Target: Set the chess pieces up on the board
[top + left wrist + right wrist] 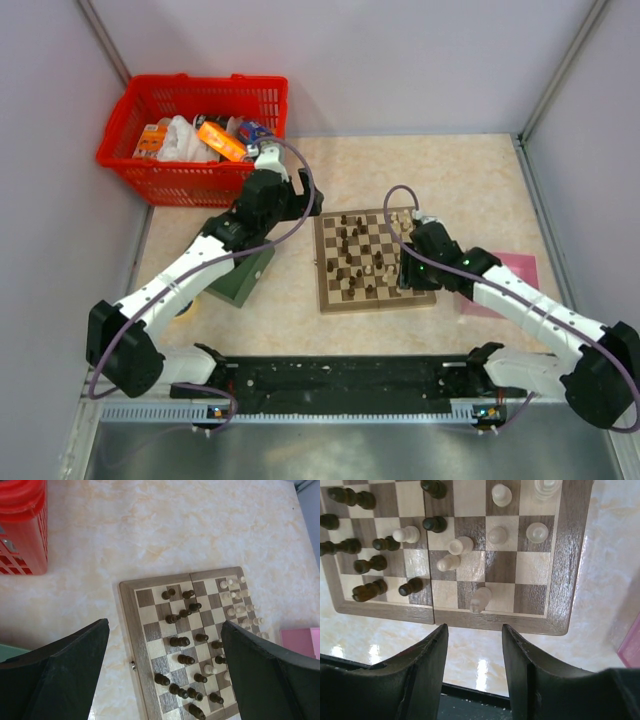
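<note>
The board [370, 306] lies mid-table with dark and pale chess pieces scattered over its squares. In the left wrist view, dark pieces [180, 641] crowd the board's left and middle, and pale pieces [235, 596] stand along its right side. My left gripper [165, 625] hangs wide open and empty above the board's left edge [131, 630]; in the top view it [298, 200] is just left of the board. My right gripper [474, 630] is open with nothing between its fingers, above the board's near right part. A pale piece [481, 599] stands right ahead of it. Dark pieces [370, 591] stand to the left.
A red basket [195, 125] full of packets sits at the back left. A dark green box [240, 275] lies under the left arm. A pink box [505, 285] is right of the board. A black rail [350, 380] runs along the near edge.
</note>
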Robot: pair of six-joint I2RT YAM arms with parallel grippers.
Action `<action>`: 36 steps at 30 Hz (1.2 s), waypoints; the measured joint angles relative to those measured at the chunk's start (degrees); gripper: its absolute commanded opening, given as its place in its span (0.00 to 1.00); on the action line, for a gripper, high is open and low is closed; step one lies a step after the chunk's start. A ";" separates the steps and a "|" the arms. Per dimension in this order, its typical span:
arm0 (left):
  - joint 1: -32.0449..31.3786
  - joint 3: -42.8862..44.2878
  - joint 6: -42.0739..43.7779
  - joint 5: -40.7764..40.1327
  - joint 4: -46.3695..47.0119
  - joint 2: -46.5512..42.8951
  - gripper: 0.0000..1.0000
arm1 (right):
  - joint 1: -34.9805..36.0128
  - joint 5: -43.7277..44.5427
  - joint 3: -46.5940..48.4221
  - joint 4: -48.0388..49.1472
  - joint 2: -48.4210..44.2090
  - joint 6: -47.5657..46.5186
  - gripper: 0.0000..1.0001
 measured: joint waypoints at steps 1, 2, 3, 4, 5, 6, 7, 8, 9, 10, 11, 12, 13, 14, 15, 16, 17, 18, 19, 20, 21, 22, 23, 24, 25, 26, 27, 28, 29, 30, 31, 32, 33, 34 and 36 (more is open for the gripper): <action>-0.02 -0.55 0.00 0.28 0.07 0.00 0.99 | 0.02 0.07 -0.50 0.17 0.55 0.11 0.44; -0.04 -0.85 0.00 0.57 0.09 0.00 0.99 | 0.02 0.09 -0.83 0.26 0.94 0.22 0.43; -0.04 -1.22 0.02 0.81 0.24 0.00 0.99 | 0.02 0.07 -1.14 0.52 1.42 0.35 0.42; -0.04 -1.57 0.04 1.03 0.48 0.00 0.99 | 0.02 0.00 -1.46 1.40 2.38 0.42 0.42; -0.04 -1.57 0.13 1.01 0.63 0.00 0.99 | 0.04 -0.11 -1.46 1.75 2.86 0.44 0.42; -0.04 -1.57 0.24 0.98 0.76 0.00 0.99 | 0.04 -0.26 -1.46 2.27 3.34 0.44 0.41; -0.04 -1.57 0.42 0.96 0.83 0.00 0.99 | 0.04 -0.35 -1.46 2.86 4.00 0.44 0.40; -0.04 -1.57 0.61 0.90 0.79 0.00 0.99 | 0.04 -0.37 -1.46 3.19 4.59 0.44 0.40; -0.04 -1.57 0.76 0.83 0.79 0.00 0.99 | 0.04 -0.39 -1.46 3.45 5.22 0.44 0.39; -0.04 -1.57 0.94 0.79 0.79 0.00 0.99 | 0.04 -0.39 -1.46 3.76 5.95 0.44 0.38; -0.04 -1.57 1.11 0.76 0.81 0.00 0.99 | 0.04 -0.37 -1.46 4.07 6.67 0.42 0.37; -0.02 -1.57 1.16 0.79 0.81 0.00 0.99 | 0.04 -0.37 -1.46 4.28 7.23 0.42 0.37; -0.02 -1.57 1.29 0.79 0.79 0.00 0.99 | 0.04 -0.37 -1.46 4.46 7.76 0.39 0.36; -0.02 -1.57 1.36 0.79 0.79 0.00 0.99 | 0.04 -0.35 -1.46 4.63 8.11 0.39 0.35; -0.02 -1.57 1.40 0.79 0.79 0.00 0.99 | 0.04 -0.35 -1.46 4.94 8.44 0.42 0.33; -0.02 -1.57 1.42 0.79 0.79 0.00 0.99 | 0.04 -0.35 -1.49 5.27 8.59 0.39 0.30; 0.00 -1.57 1.44 0.79 0.79 -0.02 0.99 | 0.04 -0.33 -1.49 5.44 8.63 0.39 0.30; 0.09 -1.57 1.49 0.79 0.76 0.00 0.99 | 0.04 -0.33 -1.49 5.57 8.66 0.37 0.30; 0.17 -1.57 1.53 0.79 0.79 0.00 0.99 | 0.04 -0.28 -1.49 5.66 8.72 0.37 0.29; 0.24 -1.57 1.53 0.81 0.79 0.00 0.99 | 0.04 -0.26 -1.49 5.70 8.83 0.35 0.29; 0.28 -1.57 1.53 0.81 0.79 0.00 0.99 | 0.04 -0.24 -1.49 5.70 8.96 0.35 0.29; 0.31 -1.57 1.53 0.81 0.76 0.00 0.99 | 0.04 -0.22 -1.49 5.70 9.11 0.33 0.29; 0.35 -1.57 1.53 0.81 0.76 0.00 0.99 | 0.04 -0.17 -1.49 5.73 9.25 0.33 0.27; 0.42 -1.57 1.53 0.81 0.79 0.00 0.99 | 0.04 -0.11 -1.49 5.70 9.35 0.33 0.26; 0.50 -1.57 1.53 0.81 0.79 0.00 0.99 | 0.04 -0.09 -1.49 5.70 9.38 0.33 0.26; 0.59 -1.57 1.55 0.83 0.76 0.00 0.99 | 0.04 -0.04 -1.49 5.70 9.42 0.28 0.25; 0.68 -1.57 1.55 0.83 0.76 -0.02 0.99 | 0.04 -0.04 -1.49 5.70 9.44 0.31 0.21; 0.74 -1.57 1.55 0.83 0.79 0.00 0.99 | 0.04 -0.02 -1.49 5.70 9.49 0.28 0.21; 0.79 -1.57 1.55 0.83 0.79 -0.02 0.99 | 0.04 0.09 -1.49 5.70 9.53 0.26 0.20; 0.90 -1.57 1.53 0.85 0.79 0.00 0.99 | 0.04 0.15 -1.49 5.70 9.57 0.24 0.17; 0.98 -1.57 1.53 0.90 0.79 0.00 0.99 | 0.04 0.28 -1.49 5.70 9.64 0.24 0.14; 1.05 -1.57 1.53 0.98 0.79 0.00 0.99 | 0.04 0.37 -1.49 5.70 9.66 0.15 0.13; 1.09 -1.57 1.53 1.01 0.79 0.00 0.99 | 0.04 0.61 -1.46 5.77 9.70 0.17 0.11; 1.14 -1.57 1.53 1.03 0.79 0.00 0.99 | 0.04 0.81 -1.46 6.01 9.70 0.15 0.09; 1.29 -1.57 1.53 1.03 0.79 0.00 0.99 | 0.04 1.14 -1.44 6.25 9.68 0.11 0.09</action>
